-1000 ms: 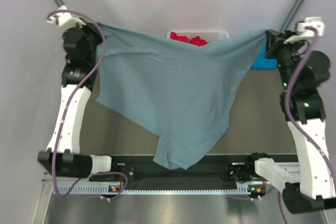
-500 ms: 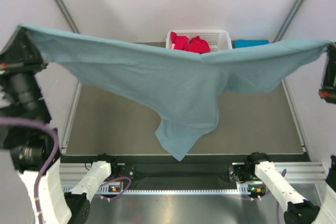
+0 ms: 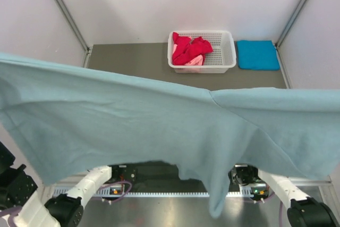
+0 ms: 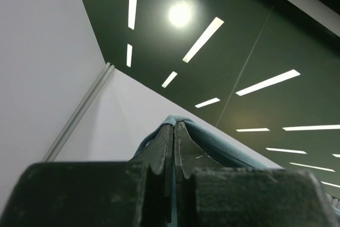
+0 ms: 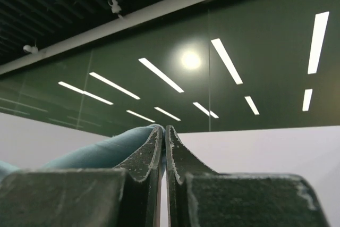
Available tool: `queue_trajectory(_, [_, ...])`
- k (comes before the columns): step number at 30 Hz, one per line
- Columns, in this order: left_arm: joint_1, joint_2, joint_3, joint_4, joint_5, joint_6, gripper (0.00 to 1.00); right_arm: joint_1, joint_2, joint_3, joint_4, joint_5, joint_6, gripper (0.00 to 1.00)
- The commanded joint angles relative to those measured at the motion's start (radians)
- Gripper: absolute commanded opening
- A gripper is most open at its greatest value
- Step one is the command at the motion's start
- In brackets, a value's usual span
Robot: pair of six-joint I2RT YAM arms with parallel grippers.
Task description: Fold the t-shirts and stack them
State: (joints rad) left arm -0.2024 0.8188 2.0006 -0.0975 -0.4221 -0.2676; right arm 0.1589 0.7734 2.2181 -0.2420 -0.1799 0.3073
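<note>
The task seems to be near its beginning: only the turquoise shirt [image 3: 257, 55] lies folded flat on the tabletop [image 3: 127, 59], at about 1 o'clock in the top view, just beside the basket [image 3: 202, 68], and I judge it to be the start of the stack. The red shirt [image 3: 191, 47] and the pink shirt [image 3: 194, 60] are crumpled inside the basket at 12 o'clock, not yet folded. The grey-blue shirt [image 3: 133, 126] is in the air, stretched wide from 9 o'clock to 3 o'clock, high above the tabletop and close to the camera; it has to be laid down, folded and stacked. The left pincer [image 4: 174, 147] is pressed together on an edge of this cloth, and the right pincer [image 5: 163, 152] pinches another edge in the same way; both wrist views look up at ceiling lights. In the top view both pincers are outside the picture and the shirt's ends are cut off, so I cannot tell whether shoulders or hem are held. The shirt hides the near half of the tabletop and most of both arms; how many shirts the basket holds is also hard to make out
</note>
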Motion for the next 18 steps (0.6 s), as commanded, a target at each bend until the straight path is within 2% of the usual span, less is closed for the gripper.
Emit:
queue_trajectory(1, [-0.07, 0.104, 0.012, 0.088, -0.118, 0.108, 0.0, -0.005, 0.113, 0.0, 0.07, 0.026, 0.059, 0.0])
queue_trajectory(4, [-0.147, 0.155, -0.035, 0.16, -0.185, 0.188, 0.0, -0.01, 0.121, -0.11, 0.096, 0.022, 0.067, 0.0])
queue_trajectory(9, [-0.189, 0.25, -0.172, 0.176, -0.218, 0.257, 0.0, -0.009, 0.083, -0.481, 0.136, 0.046, 0.029, 0.0])
queue_trajectory(14, [-0.183, 0.315, -0.472, 0.226, -0.233, 0.257, 0.0, -0.009, 0.026, -0.861, 0.201, 0.095, -0.023, 0.0])
queue_trajectory(18, [-0.157, 0.434, -0.721, 0.327, -0.238, 0.213, 0.0, -0.009, -0.008, -1.135, 0.263, 0.146, -0.057, 0.0])
